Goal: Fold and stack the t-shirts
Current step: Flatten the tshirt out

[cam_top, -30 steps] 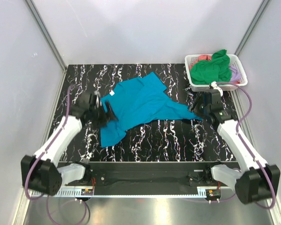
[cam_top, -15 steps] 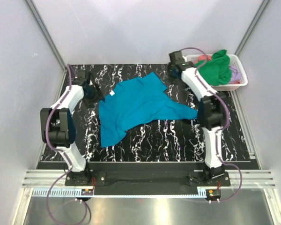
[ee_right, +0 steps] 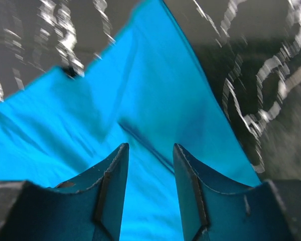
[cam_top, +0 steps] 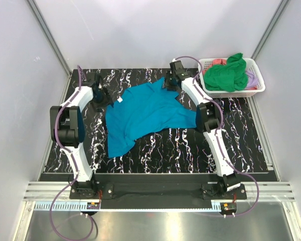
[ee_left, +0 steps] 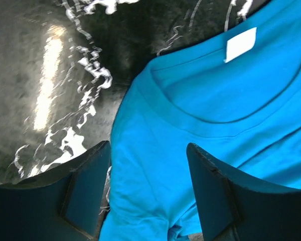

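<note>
- L gripper [ee_left: 148, 196]: jaws spread, nothing pinched, above collar at 10 o'clock of teal t-shirt [cam_top: 145, 113].
- Teal t-shirt: mid worktop [cam_top: 190, 145], rumpled, unfolded; no stack yet.
- R gripper [ee_right: 149, 186]: jaws apart, over its 1 o'clock edge, no hold.
- Basket [cam_top: 251, 90], 2 o'clock corner: green t-shirt [cam_top: 226, 75], pink t-shirt [cam_top: 218, 62], lilac t-shirt [cam_top: 252, 77] waiting. Approx. everything left to do.

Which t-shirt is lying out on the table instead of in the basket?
The teal-blue t-shirt, spread on the black table; the green, coral-pink and lilac ones sit bunched in the white basket.
</note>
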Controlling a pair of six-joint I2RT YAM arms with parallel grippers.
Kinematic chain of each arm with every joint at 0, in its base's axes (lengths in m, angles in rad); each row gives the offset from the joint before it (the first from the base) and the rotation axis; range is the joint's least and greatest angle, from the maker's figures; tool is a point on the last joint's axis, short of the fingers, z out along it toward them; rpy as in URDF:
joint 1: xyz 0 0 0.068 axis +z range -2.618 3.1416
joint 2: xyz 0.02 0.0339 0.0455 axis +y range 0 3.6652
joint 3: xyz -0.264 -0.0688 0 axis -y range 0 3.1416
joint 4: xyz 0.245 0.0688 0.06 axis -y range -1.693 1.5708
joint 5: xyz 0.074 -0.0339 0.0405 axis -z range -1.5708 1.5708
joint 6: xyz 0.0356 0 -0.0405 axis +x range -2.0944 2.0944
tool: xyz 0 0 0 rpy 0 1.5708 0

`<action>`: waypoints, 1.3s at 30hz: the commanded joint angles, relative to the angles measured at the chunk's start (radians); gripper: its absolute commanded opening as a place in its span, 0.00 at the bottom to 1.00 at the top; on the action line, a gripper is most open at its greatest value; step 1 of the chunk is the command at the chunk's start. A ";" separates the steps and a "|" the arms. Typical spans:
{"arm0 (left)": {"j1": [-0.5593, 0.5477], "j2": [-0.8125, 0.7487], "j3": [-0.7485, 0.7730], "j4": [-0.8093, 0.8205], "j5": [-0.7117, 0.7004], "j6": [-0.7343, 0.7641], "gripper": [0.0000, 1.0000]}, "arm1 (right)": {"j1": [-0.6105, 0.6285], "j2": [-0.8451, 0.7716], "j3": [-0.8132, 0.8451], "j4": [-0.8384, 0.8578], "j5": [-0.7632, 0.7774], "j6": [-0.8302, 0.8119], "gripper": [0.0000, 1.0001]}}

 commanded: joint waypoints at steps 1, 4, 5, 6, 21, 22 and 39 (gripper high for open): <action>0.005 -0.040 -0.018 0.127 0.124 0.026 0.66 | 0.017 -0.001 0.003 0.187 -0.053 -0.017 0.48; -0.004 -0.045 -0.049 0.266 0.246 0.017 0.65 | 0.018 0.031 0.006 0.231 -0.067 -0.005 0.49; -0.007 -0.034 -0.036 0.246 0.218 0.016 0.65 | 0.018 0.042 0.010 0.231 -0.071 -0.005 0.49; -0.009 -0.022 -0.025 0.235 0.209 0.013 0.64 | 0.020 0.048 0.012 0.232 -0.083 -0.005 0.49; -0.007 0.018 0.035 0.172 0.124 0.014 0.64 | 0.018 -0.006 -0.124 0.244 -0.113 -0.005 0.28; -0.007 0.024 0.040 0.158 0.114 0.017 0.65 | 0.020 -0.007 -0.124 0.248 -0.111 -0.015 0.24; 0.016 0.075 -0.016 0.010 -0.046 0.000 0.45 | 0.012 -0.052 -0.143 0.292 -0.222 -0.071 0.36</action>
